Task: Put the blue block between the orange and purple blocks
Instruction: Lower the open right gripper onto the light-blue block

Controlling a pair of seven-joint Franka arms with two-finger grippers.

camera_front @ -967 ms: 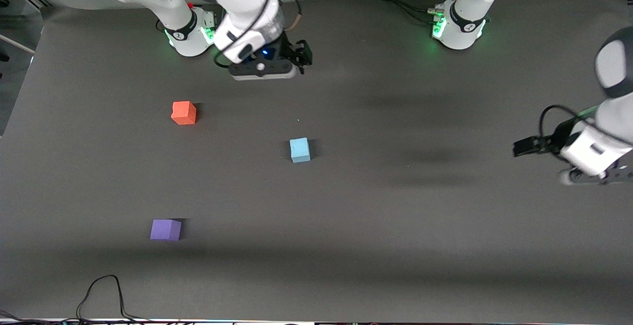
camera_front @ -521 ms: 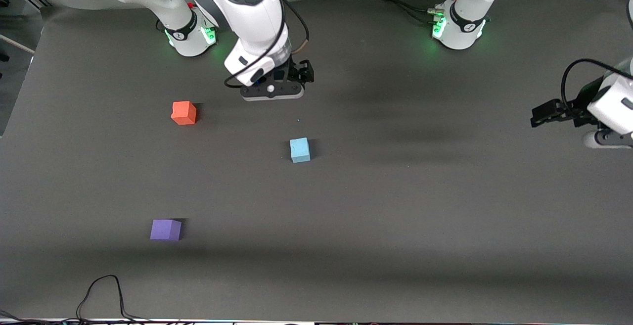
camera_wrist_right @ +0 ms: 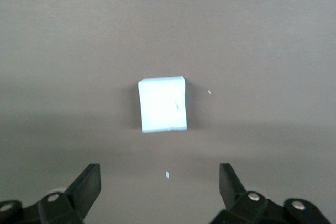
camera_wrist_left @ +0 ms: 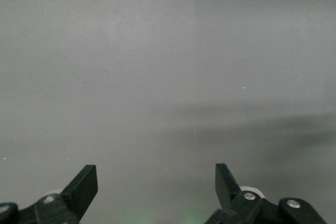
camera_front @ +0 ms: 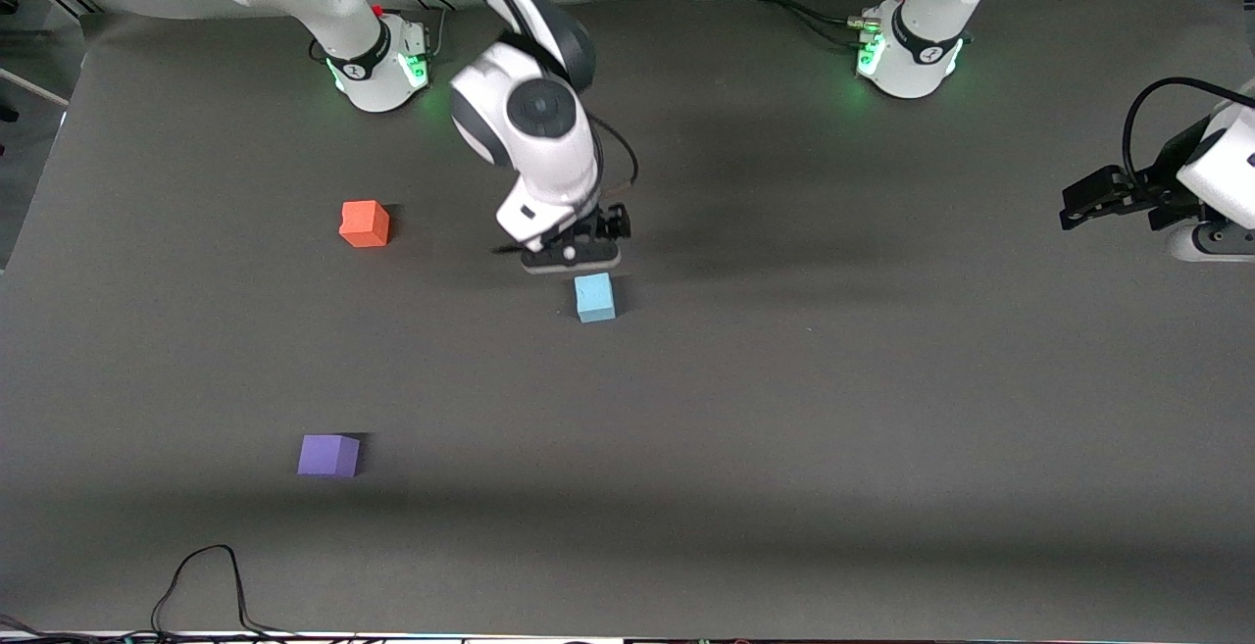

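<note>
The light blue block (camera_front: 594, 297) lies on the grey mat near the middle of the table. It also shows in the right wrist view (camera_wrist_right: 162, 104), ahead of the jaws. My right gripper (camera_front: 572, 254) is open and empty, over the mat just beside the blue block on its robot-base side; its jaws stand wide apart in the right wrist view (camera_wrist_right: 159, 186). The orange block (camera_front: 364, 223) sits toward the right arm's end. The purple block (camera_front: 328, 455) lies nearer to the front camera than the orange one. My left gripper (camera_wrist_left: 156, 183) is open and empty and waits at the left arm's end (camera_front: 1211, 242).
A black cable (camera_front: 206, 580) loops on the mat near the front edge, close to the purple block. The two robot bases (camera_front: 377, 61) stand along the table's robot-side edge. A tiny pale speck (camera_wrist_right: 167, 174) lies on the mat between the right jaws.
My right gripper has moved almost straight down, but is still well above the mat by the blue block. My left arm has drawn back toward its end. The blocks have not moved.
</note>
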